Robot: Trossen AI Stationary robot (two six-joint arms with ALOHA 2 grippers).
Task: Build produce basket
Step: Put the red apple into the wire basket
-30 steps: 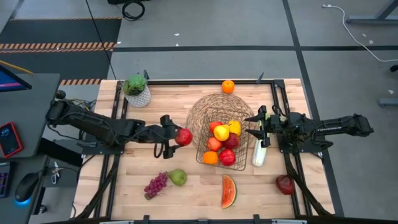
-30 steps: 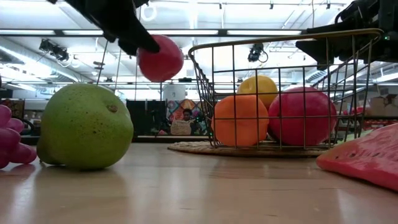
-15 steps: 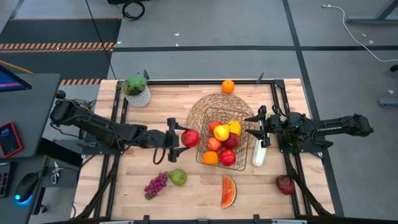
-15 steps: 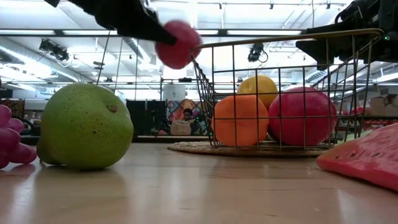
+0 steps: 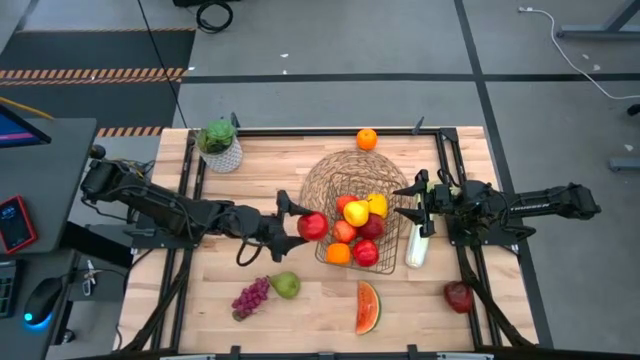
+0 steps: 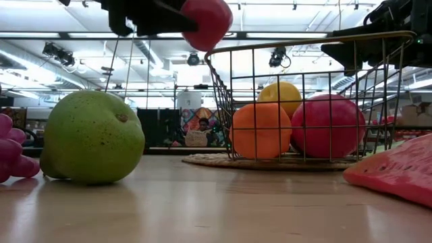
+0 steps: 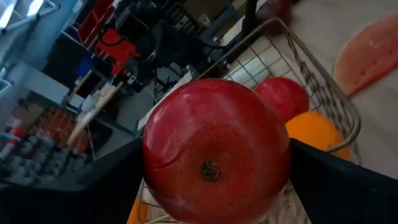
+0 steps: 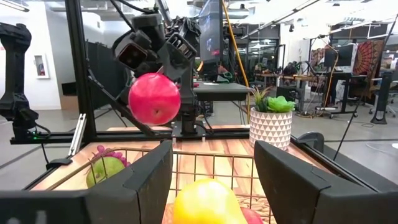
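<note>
Basket (image 5: 335,180) holds 7 fruits; left hand (image 5: 300,222) grips 1 apple (image 5: 312,225); right hand (image 5: 416,200) part open.

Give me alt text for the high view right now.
The left pincer holds a red apple at the wire basket's left rim. The right pincer grips the rim opposite, celery stalk beside it.

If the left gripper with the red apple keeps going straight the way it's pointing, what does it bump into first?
Probably the basket: the left gripper carries the red apple right at the near rim, so the wire or the fruit piled inside comes first. Height over the rim is hard to judge.
</note>
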